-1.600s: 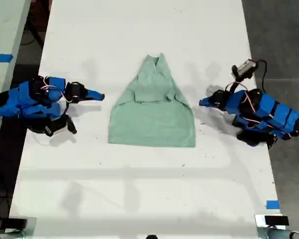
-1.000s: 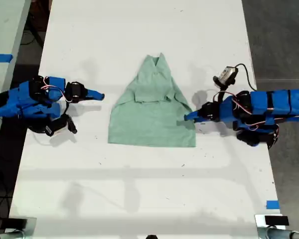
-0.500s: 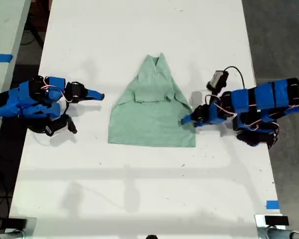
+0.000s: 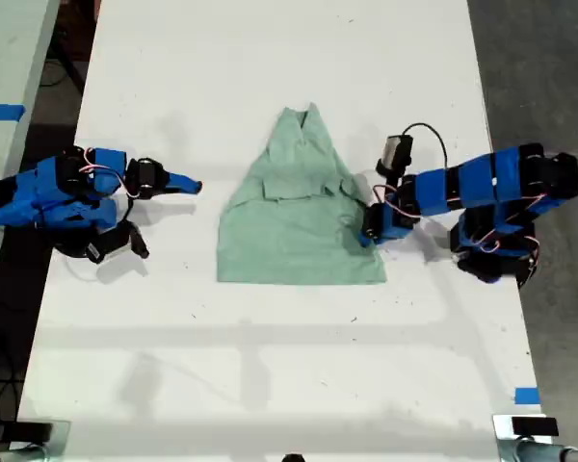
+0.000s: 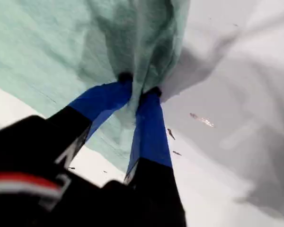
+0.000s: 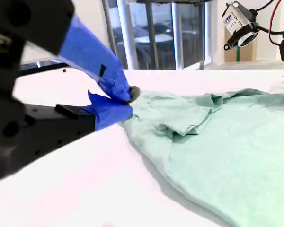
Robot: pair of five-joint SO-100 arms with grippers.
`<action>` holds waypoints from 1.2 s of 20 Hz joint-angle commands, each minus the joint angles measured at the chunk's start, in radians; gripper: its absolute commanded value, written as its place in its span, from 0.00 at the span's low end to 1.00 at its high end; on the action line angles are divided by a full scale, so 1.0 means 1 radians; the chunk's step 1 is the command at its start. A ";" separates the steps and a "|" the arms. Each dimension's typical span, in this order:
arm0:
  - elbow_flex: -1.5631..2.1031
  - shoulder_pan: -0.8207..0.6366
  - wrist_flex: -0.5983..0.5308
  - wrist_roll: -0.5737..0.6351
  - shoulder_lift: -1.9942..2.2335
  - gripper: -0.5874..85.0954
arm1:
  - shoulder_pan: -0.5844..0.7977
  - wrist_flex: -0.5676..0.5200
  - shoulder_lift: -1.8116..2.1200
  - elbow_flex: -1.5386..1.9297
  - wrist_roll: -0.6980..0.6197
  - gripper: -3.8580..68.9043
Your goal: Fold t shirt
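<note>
Edge of shirt pinched, fold not yet made.

Lay the t shirt (image 4: 299,212) mid-desk (image 4: 270,366), sleeves already tucked inward, neck pointing to the exterior view's top, hem toward its bottom. Clamped on the shirt's side edge at the exterior view's right: my first gripper (image 4: 371,229), cloth bunched between its blue tips (image 5: 139,94) in the first wrist view. Rested well apart from the cloth at the exterior view's left: my second gripper (image 4: 188,183), tips together on nothing (image 6: 128,97). Risks as judged: thin pinch slipping loose when lifted; whole shirt dragged sideways across the smooth desk with no hold on the far edge; bunched cloth folding crooked; tucked sleeves spilling out again.
</note>
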 commanded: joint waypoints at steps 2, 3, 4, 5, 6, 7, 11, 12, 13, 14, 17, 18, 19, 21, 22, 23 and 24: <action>0.002 -0.015 0.002 0.000 0.009 0.00 | 0.015 0.103 0.281 -0.031 -0.028 0.07; 0.002 -0.015 0.002 0.000 0.009 0.00 | 0.021 0.074 0.302 -0.081 -0.098 0.07; 0.000 -0.015 0.002 0.000 0.009 0.00 | 0.021 0.054 0.265 -0.163 -0.150 0.07; 0.000 -0.015 0.002 0.000 0.009 0.00 | 0.006 0.021 0.184 -0.258 -0.195 0.07; 0.000 -0.015 0.002 0.000 0.009 0.00 | -0.020 -0.009 0.069 -0.360 -0.232 0.07; 0.000 -0.015 0.003 0.000 0.009 0.00 | -0.054 -0.034 -0.064 -0.468 -0.255 0.07; 0.000 -0.012 0.003 0.000 0.009 0.00 | -0.121 0.126 -0.483 -0.876 -0.244 0.22; 0.000 -0.012 0.003 0.000 0.009 0.00 | -0.117 0.199 -0.463 -0.888 -0.215 0.35; 0.000 -0.012 0.003 0.000 0.009 0.00 | -0.104 0.249 -0.396 -0.856 -0.189 0.38; 0.000 -0.014 0.003 0.000 0.009 0.00 | -0.091 0.258 -0.296 -0.778 -0.175 0.38; -0.002 -0.015 0.003 0.000 0.009 0.00 | -0.055 0.193 0.091 -0.446 -0.141 0.36; -0.002 -0.015 0.003 0.000 0.009 0.00 | -0.048 0.132 0.213 -0.334 -0.153 0.33; -0.002 -0.017 0.003 0.000 0.009 0.00 | -0.046 0.081 0.298 -0.250 -0.167 0.33; -0.002 -0.017 0.003 0.000 0.009 0.00 | -0.044 0.078 0.357 -0.189 -0.164 0.33; -0.002 -0.017 0.003 0.000 0.009 0.00 | -0.044 0.055 0.353 -0.187 -0.179 0.33; -0.002 -0.018 0.003 0.000 0.009 0.00 | -0.044 0.009 0.321 -0.207 -0.210 0.33; -0.002 -0.018 0.003 0.000 0.009 0.00 | -0.049 -0.006 0.244 -0.282 -0.245 0.34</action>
